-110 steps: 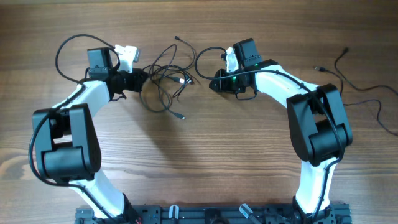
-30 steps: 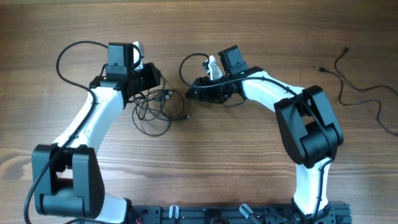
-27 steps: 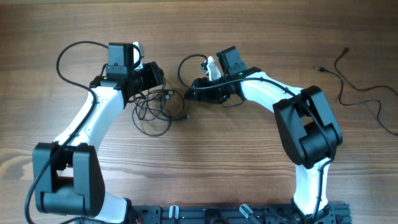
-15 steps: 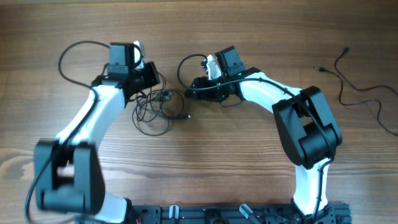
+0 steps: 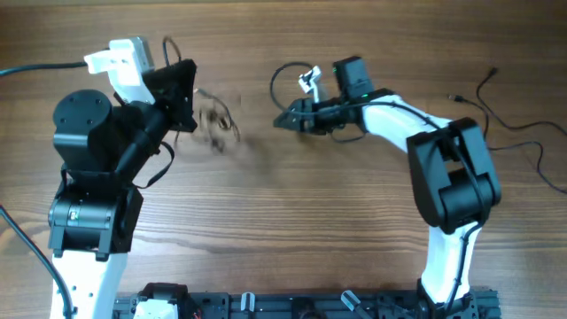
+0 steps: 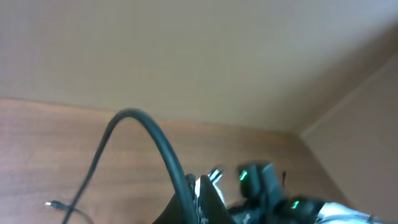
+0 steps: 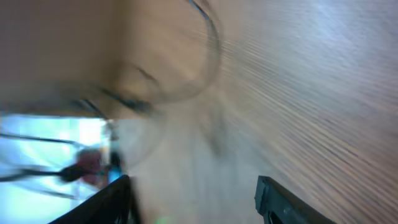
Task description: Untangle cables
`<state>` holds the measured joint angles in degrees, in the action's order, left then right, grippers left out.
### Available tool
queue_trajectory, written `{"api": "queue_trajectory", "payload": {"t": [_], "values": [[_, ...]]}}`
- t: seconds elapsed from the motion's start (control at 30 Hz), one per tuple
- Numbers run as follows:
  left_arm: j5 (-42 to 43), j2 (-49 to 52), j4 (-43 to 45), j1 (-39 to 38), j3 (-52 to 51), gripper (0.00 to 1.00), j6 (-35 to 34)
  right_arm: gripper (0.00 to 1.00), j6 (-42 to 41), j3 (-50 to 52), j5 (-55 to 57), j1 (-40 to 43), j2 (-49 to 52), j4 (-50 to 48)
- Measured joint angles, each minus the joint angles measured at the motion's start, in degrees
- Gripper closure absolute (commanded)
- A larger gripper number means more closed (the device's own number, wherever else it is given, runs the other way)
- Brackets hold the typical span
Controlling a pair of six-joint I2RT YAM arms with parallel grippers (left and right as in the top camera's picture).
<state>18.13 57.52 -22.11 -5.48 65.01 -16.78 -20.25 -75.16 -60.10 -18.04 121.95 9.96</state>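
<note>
— Wooden table, pale grain, seen from overhead. Where are the cables?
— A blurred bunch of thin black cables sits just beside the tip of the left hand. That hand is high above the table, close to the camera.
— Is that hand gripping?
— Its fingers are pressed together. Its wrist view shows a black cord arching out from between them, with a small plug end low on the left.
— And the right hand?
— The right hand is low over the table. It points left towards the bunch and is apart from it. In its wrist view the fingers are spread, with only blurred wood between them.
— Any other cable?
— A lone cord lies near the table's right edge, well apart from both hands.
</note>
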Motion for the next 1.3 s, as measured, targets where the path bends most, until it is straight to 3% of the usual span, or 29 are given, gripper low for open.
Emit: {"api": "queue_trajectory", "payload": {"t": [0.13, 0.43, 0.63, 0.93, 1.3], "values": [[2.84, 4.81, -0.81, 0.00, -0.04, 0.96, 1.51, 0.35, -0.02, 0.00, -11.69, 2.56, 0.00, -3.19], [7.82, 9.22, 3.28, 0.02, -0.04, 0.96, 2.12, 0.35, -2.25, 0.00, -15.85, -4.55, -0.02, -3.23], [5.46, 9.35, 2.34, 2.25, -0.04, 0.96, 2.10, 0.31, -2.60, 0.00, -6.64, -10.88, -0.02, -5.11], [-2.19, 11.04, -7.39, 5.27, -0.02, 0.96, 2.12, 0.30, -1.90, 0.02, 6.95, -14.47, 0.00, -8.79], [-7.23, 24.24, -19.41, 8.96, -0.02, 0.95, -1.05, 0.34, -0.37, 0.02, 16.98, -14.56, 0.00, -10.86]]}}
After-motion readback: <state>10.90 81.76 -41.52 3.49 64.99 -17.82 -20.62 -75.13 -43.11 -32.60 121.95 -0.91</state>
